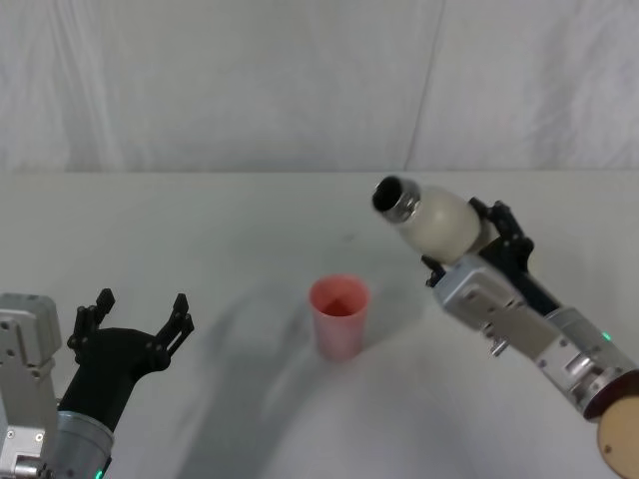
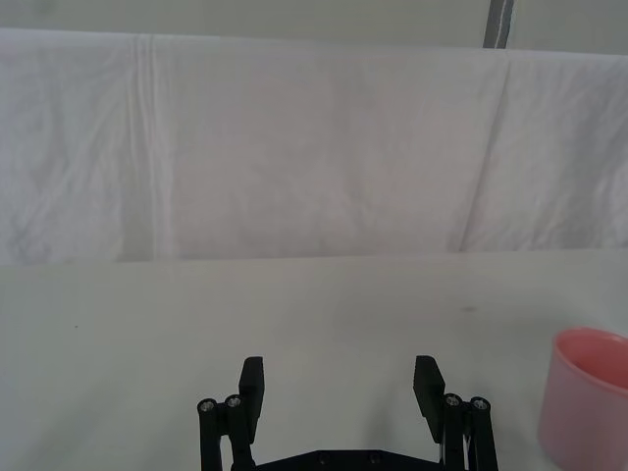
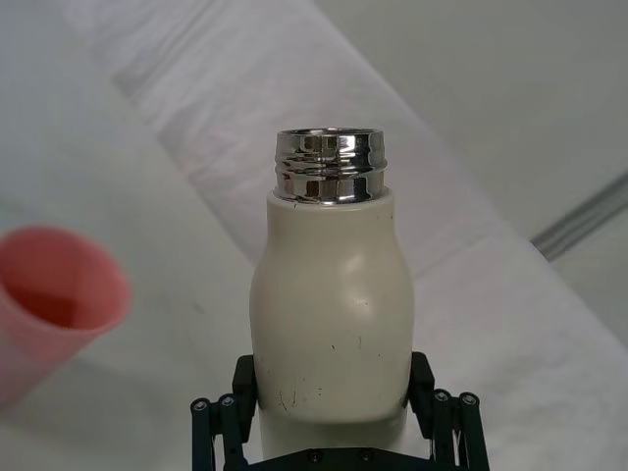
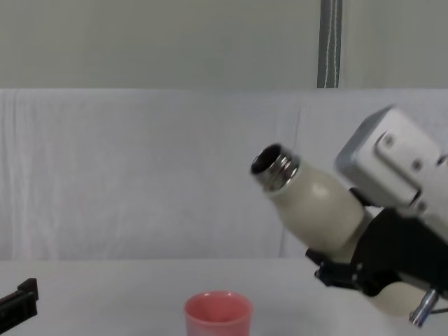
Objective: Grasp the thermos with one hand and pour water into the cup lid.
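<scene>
At lower left of the head view I am seeing my left gripper (image 1: 137,321) sitting with its jaws spread wide, nothing between them, its arm cut off by the frame edge. Bare table (image 1: 230,230) is lying open toward centre, where the cup lid (image 1: 338,316) is standing upright. At right, my right gripper (image 1: 469,244) is pinching the thermos (image 1: 431,219), tilted neck-left above the lid; its base is hidden, and I cannot make out any water.

The right gripper (image 1: 477,238) is raised at the right, jaws clamped; the left gripper (image 1: 140,317) rests low at the near left, fingers spread.
</scene>
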